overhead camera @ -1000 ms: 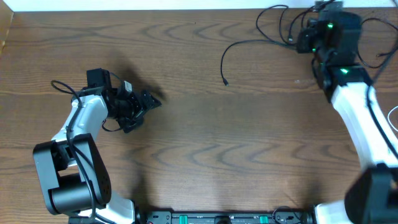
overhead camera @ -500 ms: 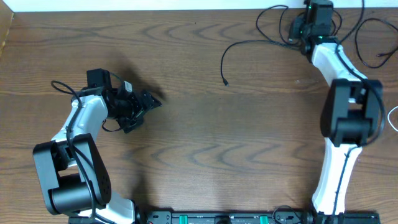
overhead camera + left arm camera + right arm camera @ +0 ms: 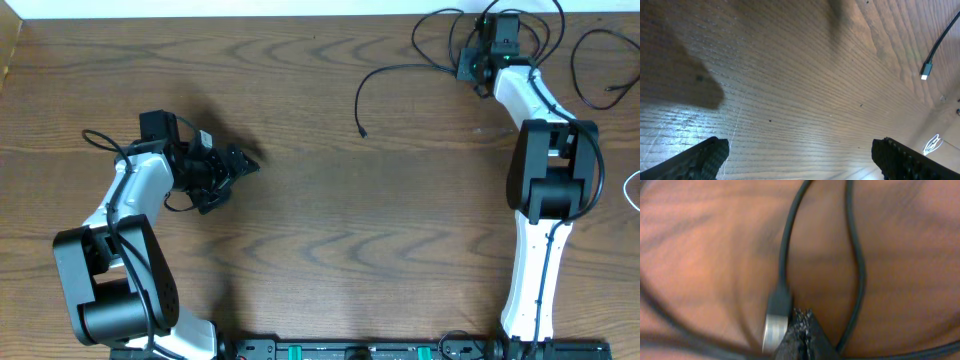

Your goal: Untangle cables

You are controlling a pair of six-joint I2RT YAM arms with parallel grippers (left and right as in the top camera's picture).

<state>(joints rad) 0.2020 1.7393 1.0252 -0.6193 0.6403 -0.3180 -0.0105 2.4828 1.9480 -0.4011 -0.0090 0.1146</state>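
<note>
Brown wood-grain table (image 3: 320, 230); white strip (image 3: 200, 8) along its far edge.

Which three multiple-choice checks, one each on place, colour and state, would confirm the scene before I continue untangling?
1. The loose cable end lies: A) on the bare table, untouched; B) inside a box; C) on a plate.
2. The plug beside the right end effector is: A) red; B) silver; C) yellow.
3. The left end effector is: A) shut on a cable; B) open, empty; C) shut, empty.
Answers: A, the overhead view shows it lying alone; B, the right wrist view shows its metal tip; B, the left wrist view shows its fingers wide apart with nothing between.
</note>
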